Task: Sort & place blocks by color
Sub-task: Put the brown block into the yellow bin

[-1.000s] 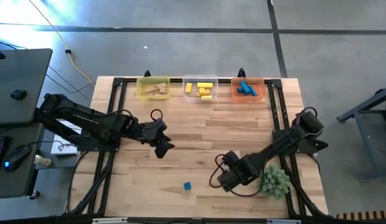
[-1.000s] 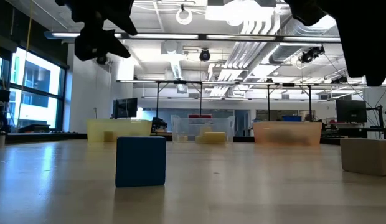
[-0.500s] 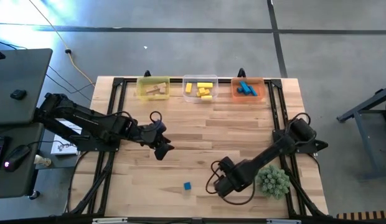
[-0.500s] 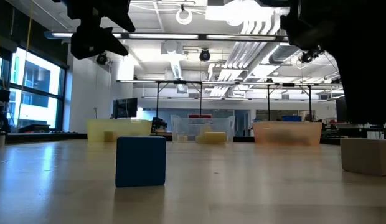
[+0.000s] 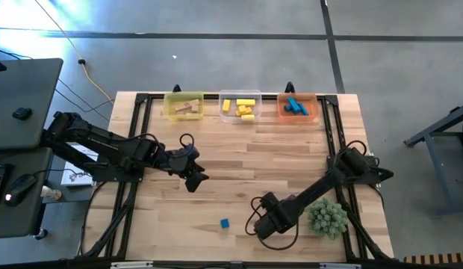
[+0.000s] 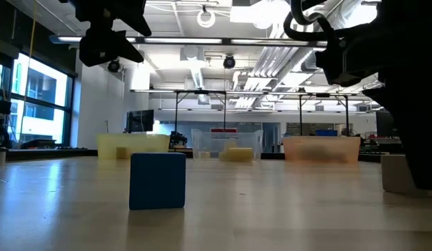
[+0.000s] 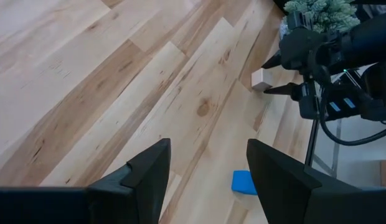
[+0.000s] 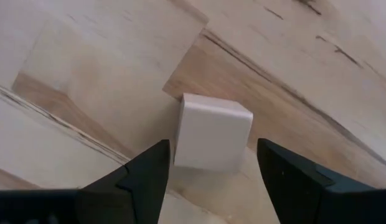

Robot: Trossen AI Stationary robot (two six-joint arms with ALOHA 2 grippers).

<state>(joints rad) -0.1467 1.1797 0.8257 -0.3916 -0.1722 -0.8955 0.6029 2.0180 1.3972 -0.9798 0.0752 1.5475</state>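
**A:** How far along are you?

**B:** Nearly there, I'd judge. Going left to right along the far edge, the yellow tub holds tan pieces, the clear tub holds yellow ones, and the orange tub holds blue ones. Two blocks are left loose on the table: the blue cube near the front edge, and the tan cube lying flat just under your right arm.

**A:** And the arms?

**B:** Your left gripper hangs above the left middle of the table, fingers half open and empty. Your right gripper is low over the tan cube with its jaws about half open, one finger on either side of it and not touching. From the wrist view the cube sits between them, slightly toward one finger.

**A:** Anything in your way?

**B:** The green spiky ball lies just beside your right arm, close enough to get brushed as you lift. The blue cube is near, though apart from the right gripper. The path back to the tubs looks free of other things.
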